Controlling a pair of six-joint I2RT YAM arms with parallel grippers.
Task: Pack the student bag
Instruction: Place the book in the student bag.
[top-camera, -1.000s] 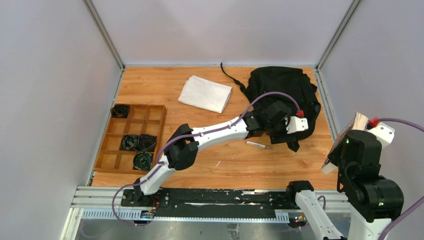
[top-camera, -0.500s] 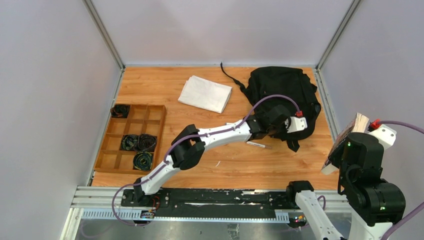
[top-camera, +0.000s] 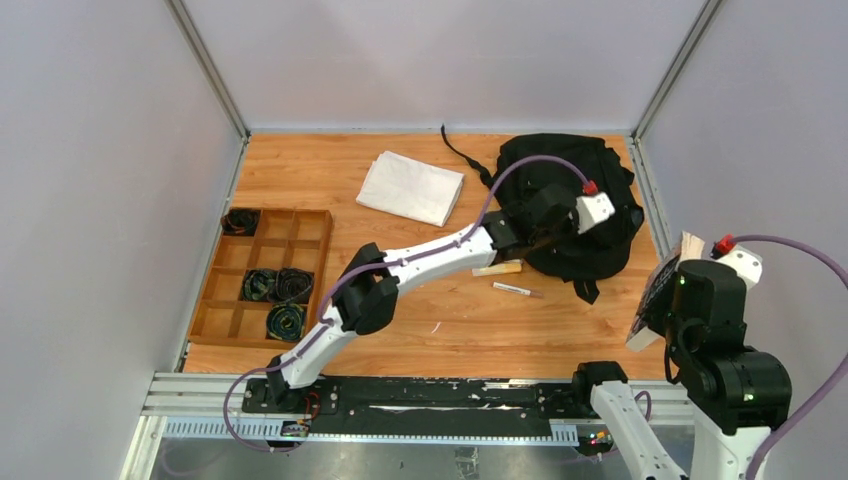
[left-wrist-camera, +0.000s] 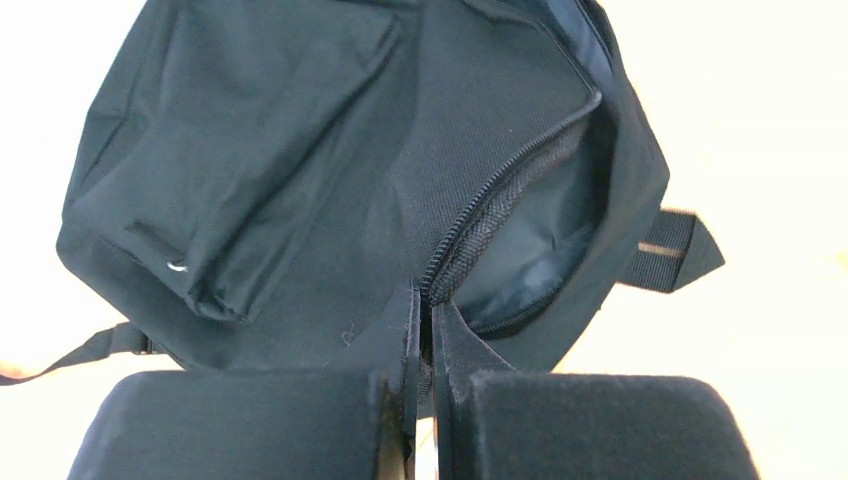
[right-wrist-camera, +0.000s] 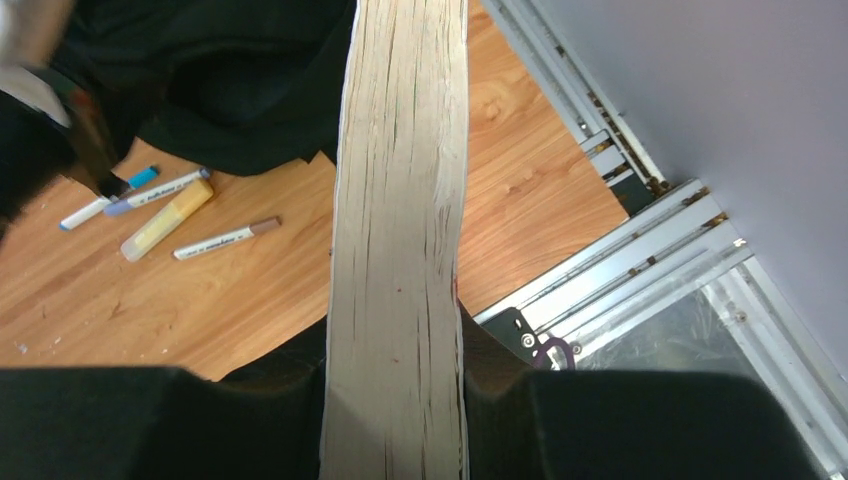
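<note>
The student bag is a black backpack lying at the back right of the table. Its main zipper stands partly open, showing dark lining. My left gripper reaches over the bag's near edge. In the left wrist view the left gripper is shut, pinching the fabric at the zipper's end. My right gripper hangs at the right side, shut on a thick book. The book's pale page edges face the right wrist camera, and the book is held off the table.
A yellow highlighter and a pen lie just in front of the bag, with blue-capped markers beside them. A folded white cloth lies at the back centre. A wooden divided tray holding coiled cables sits at the left.
My left gripper has shut on the bag's zipper edge and moved up and away from the front, uncovering the highlighter. The right arm has shifted slightly left with the book.
</note>
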